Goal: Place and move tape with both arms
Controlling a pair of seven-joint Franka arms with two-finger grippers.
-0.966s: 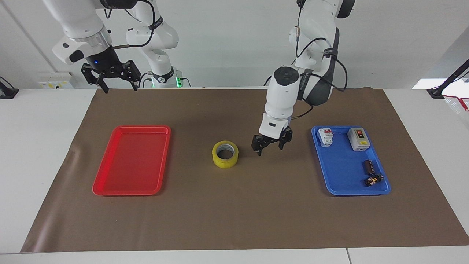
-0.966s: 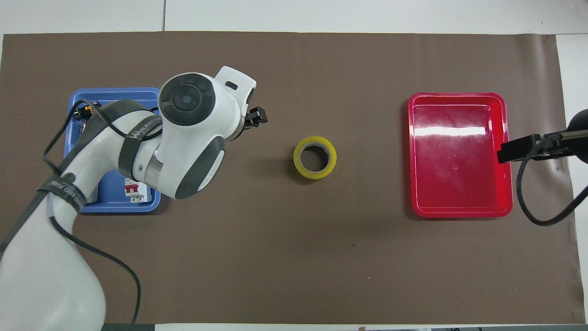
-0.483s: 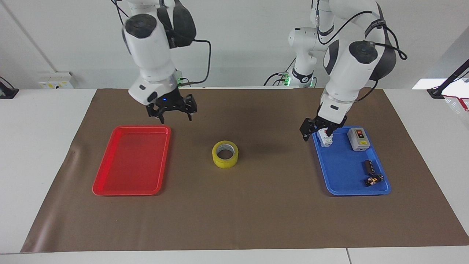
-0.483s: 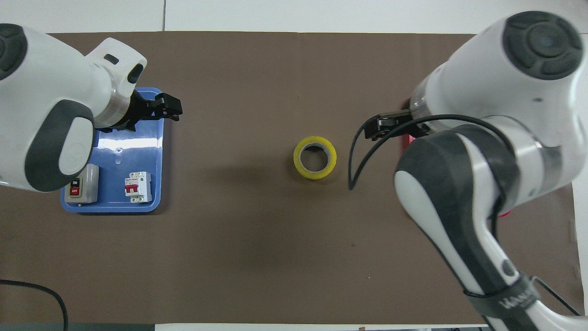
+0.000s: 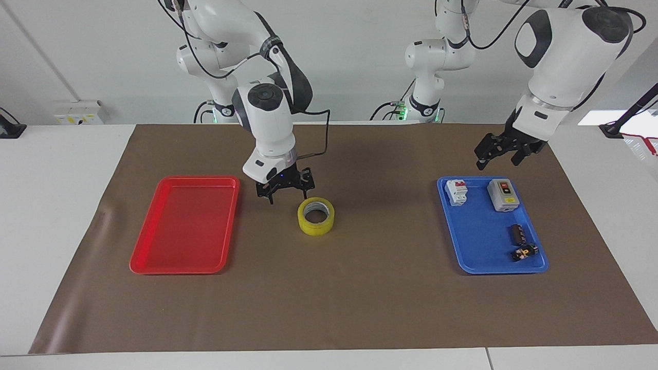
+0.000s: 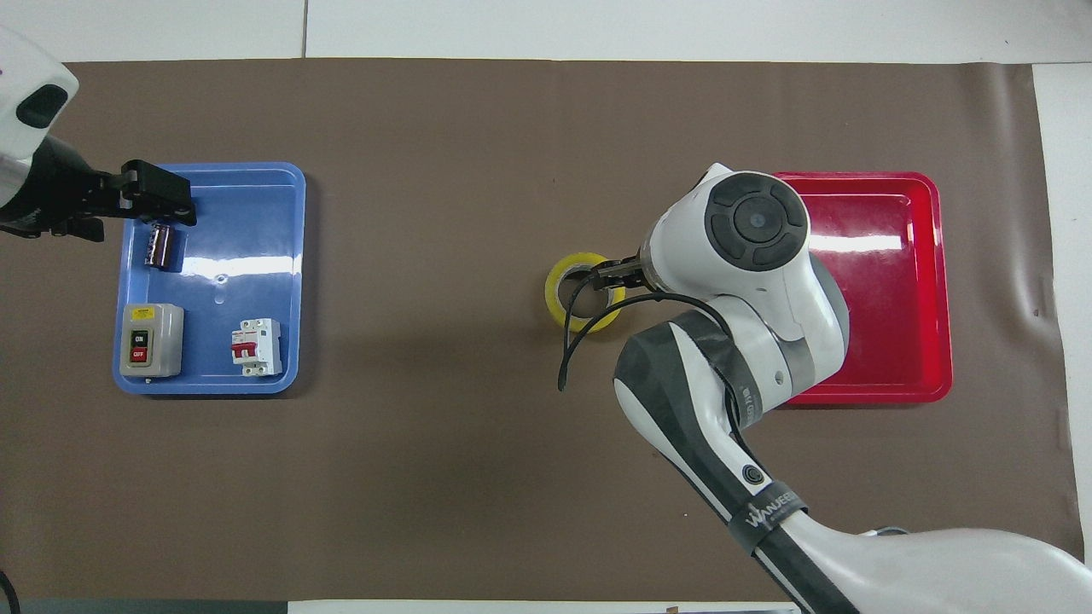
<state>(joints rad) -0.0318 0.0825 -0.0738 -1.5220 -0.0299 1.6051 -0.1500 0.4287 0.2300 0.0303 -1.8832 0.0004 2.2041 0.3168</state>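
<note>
The tape (image 5: 316,216) lies flat mid-tabletop, well clear of every edge; light, stiff ring, so pinch the wall through the core. Right tool (image 5: 284,191) hangs spread just beside it, apparently not touching. Left tool (image 5: 506,149), released, waits above the blue tray.

Yellow tape (image 5: 316,216), red tray (image 5: 184,226), blue tray (image 5: 478,241), brown mat (image 5: 339,298).
</note>
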